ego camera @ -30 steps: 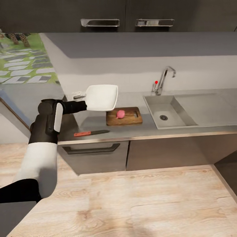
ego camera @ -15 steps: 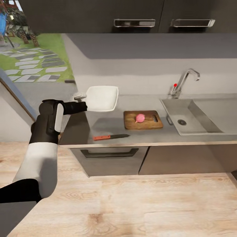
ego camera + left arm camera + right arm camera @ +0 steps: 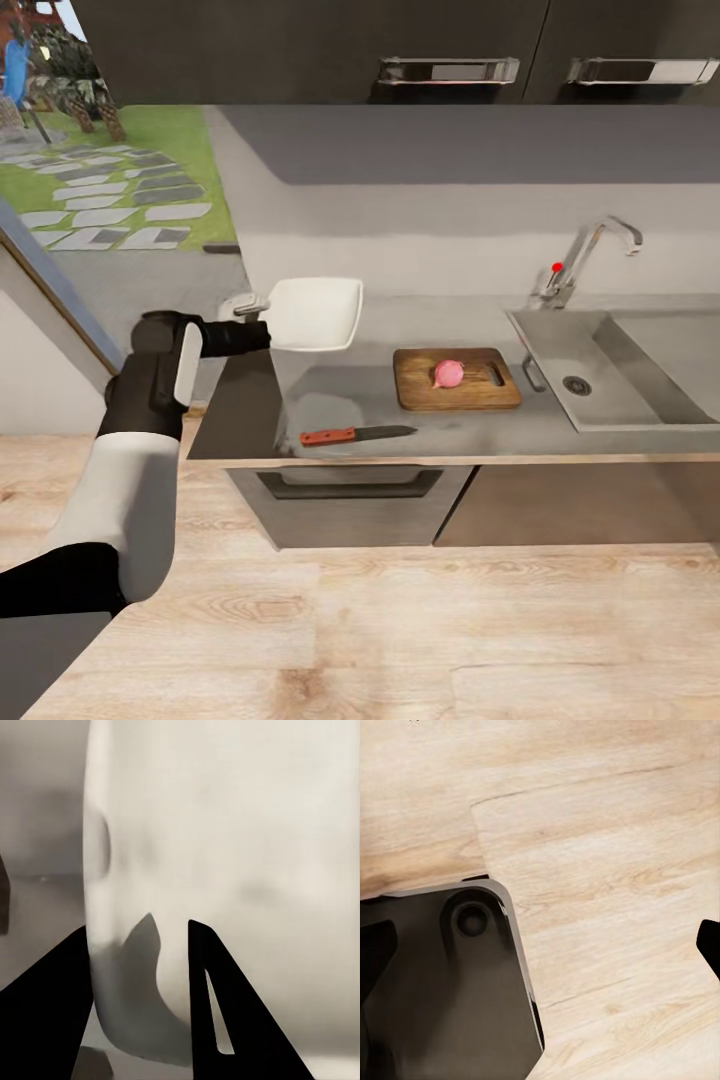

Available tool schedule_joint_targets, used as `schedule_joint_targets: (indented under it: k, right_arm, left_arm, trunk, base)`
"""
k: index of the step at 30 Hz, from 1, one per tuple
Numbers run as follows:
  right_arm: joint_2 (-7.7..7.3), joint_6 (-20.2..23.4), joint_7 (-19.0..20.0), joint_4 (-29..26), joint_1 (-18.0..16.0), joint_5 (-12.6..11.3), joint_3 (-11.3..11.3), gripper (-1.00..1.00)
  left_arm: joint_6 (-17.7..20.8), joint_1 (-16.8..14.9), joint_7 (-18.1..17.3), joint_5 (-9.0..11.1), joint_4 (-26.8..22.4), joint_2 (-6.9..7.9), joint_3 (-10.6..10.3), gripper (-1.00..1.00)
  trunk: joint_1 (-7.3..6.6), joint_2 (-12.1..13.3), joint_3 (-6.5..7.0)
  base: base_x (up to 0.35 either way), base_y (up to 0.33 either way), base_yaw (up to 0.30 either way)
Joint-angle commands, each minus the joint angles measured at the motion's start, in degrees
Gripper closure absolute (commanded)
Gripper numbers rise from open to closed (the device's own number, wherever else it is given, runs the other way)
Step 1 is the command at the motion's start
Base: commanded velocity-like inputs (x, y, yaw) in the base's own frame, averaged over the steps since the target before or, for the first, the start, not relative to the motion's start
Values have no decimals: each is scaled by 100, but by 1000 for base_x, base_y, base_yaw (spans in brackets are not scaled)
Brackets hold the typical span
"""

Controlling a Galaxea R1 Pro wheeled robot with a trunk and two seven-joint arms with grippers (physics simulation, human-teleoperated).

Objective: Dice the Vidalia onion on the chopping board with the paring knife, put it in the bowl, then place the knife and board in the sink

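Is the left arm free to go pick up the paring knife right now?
Probably not: the left end effector is shut on the bowl, held above the countertop. The paring knife lies unobstructed near the front edge.

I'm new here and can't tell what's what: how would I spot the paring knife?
Find the grey countertop with the sink at its right end. Left of the sink lies a wooden chopping board carrying a pink onion. The paring knife lies flat nearer the counter's front edge, the slim thing with a red-orange handle and dark blade.
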Motion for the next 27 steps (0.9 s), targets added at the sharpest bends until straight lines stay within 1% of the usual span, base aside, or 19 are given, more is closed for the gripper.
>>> schedule_joint_targets:
  k: [1,3,4,6,11,16,22,24,27]
  right_arm:
    - [3,-6,-3,-17,4,1,-12,-100]
    - [3,-10,-3,-57,2,12,-12,-100]
    - [0,-12,-6,-213,3,29,-8,-100]
    - [-3,-9,-9,-313,3,34,-6,-100]
    - [-8,-4,-4,-403,2,41,-4,-100]
    - [-12,-3,-3,-413,-1,39,-3,-100]
    - [-14,0,-3,-414,3,39,-3,-100]
    - [-14,1,-3,-414,2,39,-3,-100]
    - [-14,2,-3,-414,3,39,-3,-100]
  left_arm:
    - [33,-5,-24,15,12,-7,19,100]
    - [32,-5,-23,14,55,-11,19,100]
    - [37,-4,-23,19,91,-21,19,100]
    - [39,-4,-23,20,134,-27,19,100]
    - [31,-4,31,-5,330,-32,19,100]
    - [47,3,471,-29,397,-22,31,100]
    - [42,9,526,-31,486,42,60,100]
    - [46,12,532,-31,596,116,65,100]
    - [48,13,531,-31,709,135,63,100]
  trunk:
    - [3,-10,-8]
    - [3,-10,-8]
    - [3,-10,-8]
    - [3,-10,-8]
    - [3,-10,-8]
    - [3,-10,-8]
    - [3,-10,-8]
    - [3,-10,-8]
    - [3,-10,-8]
  base:
    - [4,2,0]
    - [2,1,0]
    - [0,0,0]
    - [0,0,0]
    - [0,0,0]
    - [0,0,0]
    - [0,0,0]
    - [0,0,0]
    - [0,0,0]
